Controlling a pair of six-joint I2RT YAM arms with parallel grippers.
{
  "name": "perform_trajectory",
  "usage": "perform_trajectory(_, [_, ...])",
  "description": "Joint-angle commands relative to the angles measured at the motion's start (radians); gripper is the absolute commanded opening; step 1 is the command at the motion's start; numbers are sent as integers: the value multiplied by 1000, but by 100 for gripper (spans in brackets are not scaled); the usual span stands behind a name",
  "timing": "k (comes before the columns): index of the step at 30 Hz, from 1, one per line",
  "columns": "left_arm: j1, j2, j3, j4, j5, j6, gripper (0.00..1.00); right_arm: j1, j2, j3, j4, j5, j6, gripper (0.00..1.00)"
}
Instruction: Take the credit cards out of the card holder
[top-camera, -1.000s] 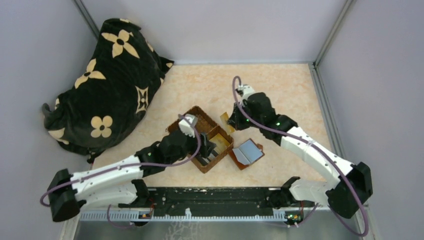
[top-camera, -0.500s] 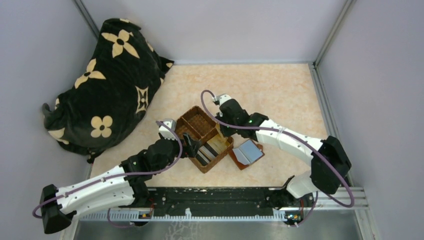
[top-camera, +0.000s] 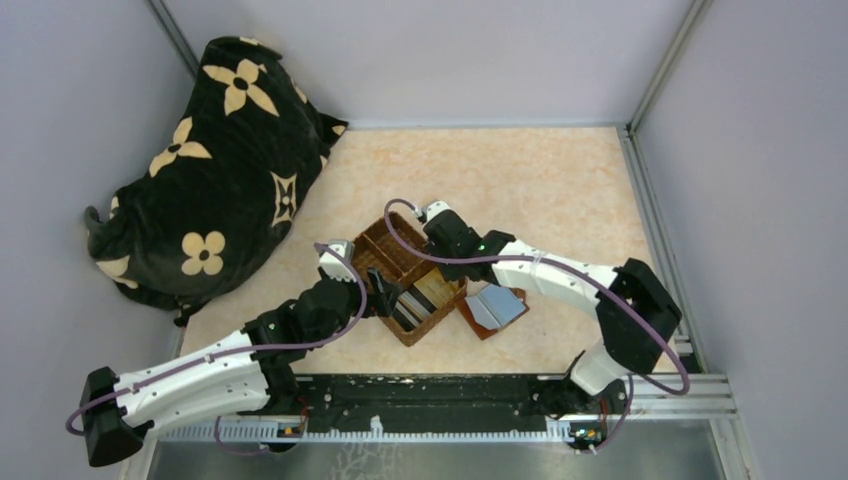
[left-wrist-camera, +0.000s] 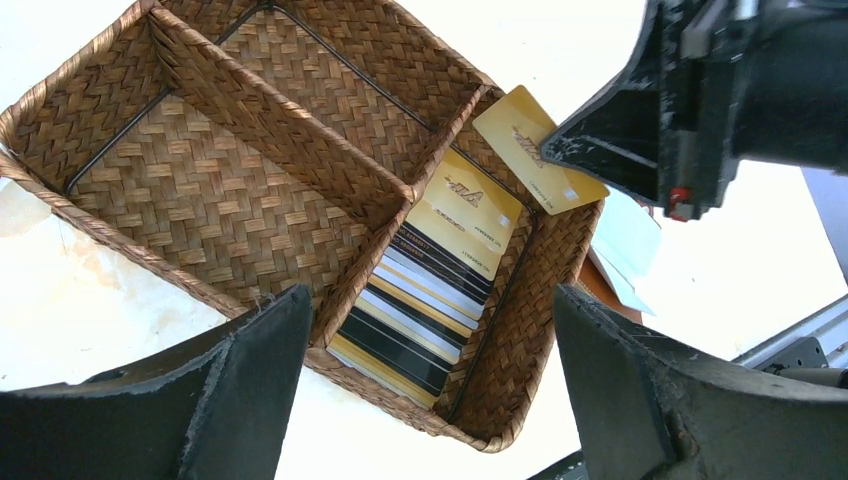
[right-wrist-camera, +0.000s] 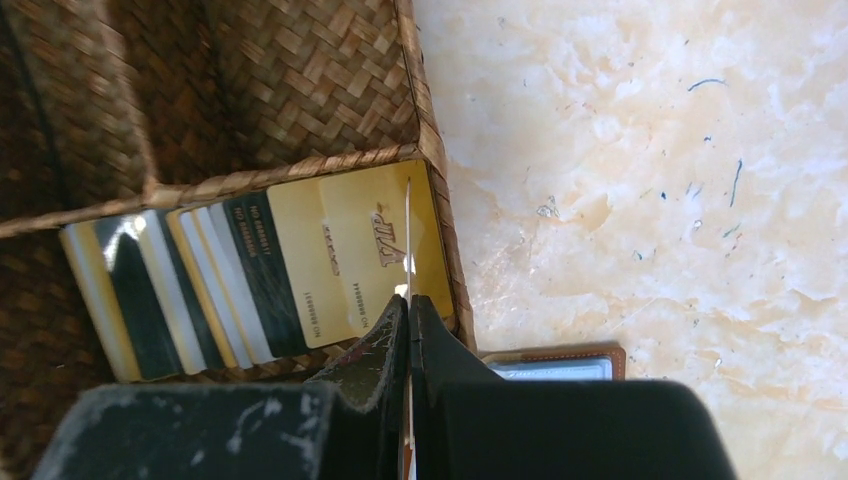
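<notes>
Holding a gold card (left-wrist-camera: 540, 148) edge-on between tightly closed fingers, the right gripper (right-wrist-camera: 408, 305) hangs just above the end compartment of a three-part wicker tray (top-camera: 385, 222), where the other credit cards (right-wrist-camera: 220, 280) already lie fanned in a row. The step appears to be dropping this card in; the next move likely calls for lowering slightly and opening the fingers. The left gripper (left-wrist-camera: 432, 300) hovers beside the tray, fingers spread wide and holding nothing. The card holder (top-camera: 495, 308) lies open on the tabletop (top-camera: 560, 190), just right of the tray. The surface is pale peach marble, with lilac walls (top-camera: 450, 50) and a black flower-patterned cushion (top-camera: 210, 150) far left.
</notes>
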Motion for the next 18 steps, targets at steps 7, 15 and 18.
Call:
perform_trajectory(7, [-4,-6,-24,-8,-6,-16,95,46,119,52,48,102,-56,0])
perform_trajectory(15, [-3,-7,-28,-13,-4,-18,96,76,186,57,64,130,-56,0])
perform_trajectory(18, [-4,-4,-32,-14,-3,-21,96,90,188,61,63,129,-52,0])
